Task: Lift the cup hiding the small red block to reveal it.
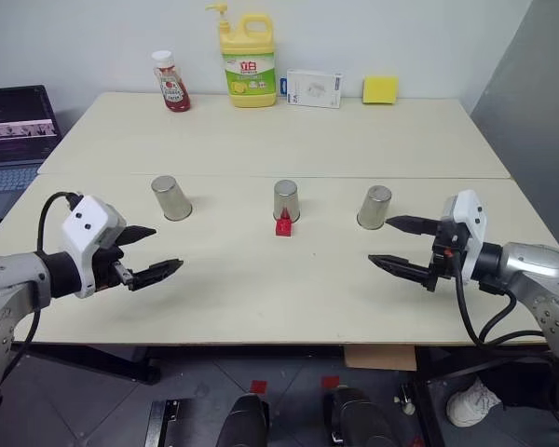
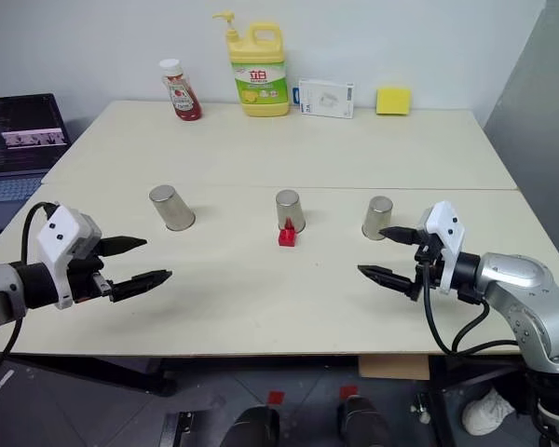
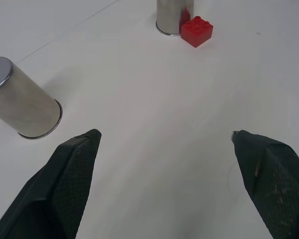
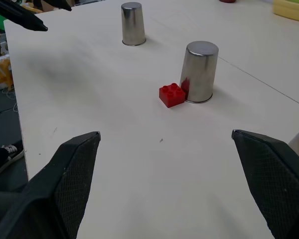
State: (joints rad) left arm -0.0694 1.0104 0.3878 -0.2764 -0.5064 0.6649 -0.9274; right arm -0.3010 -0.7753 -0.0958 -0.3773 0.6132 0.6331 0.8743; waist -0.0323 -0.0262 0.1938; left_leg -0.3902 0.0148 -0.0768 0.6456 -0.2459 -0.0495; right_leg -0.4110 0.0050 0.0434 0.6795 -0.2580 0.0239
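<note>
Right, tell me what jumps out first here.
Three upturned steel cups stand in a row across the table, and a red block sits in the open, against the front of the middle cup. Both hands, left and right, hover open at the near edge, holding nothing.

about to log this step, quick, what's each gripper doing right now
left gripper: open, holding nothing, above the table.
right gripper: open, holding nothing, near the right-hand steel cup.

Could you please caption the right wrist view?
Open right gripper faces the red block beside the middle cup.
</note>
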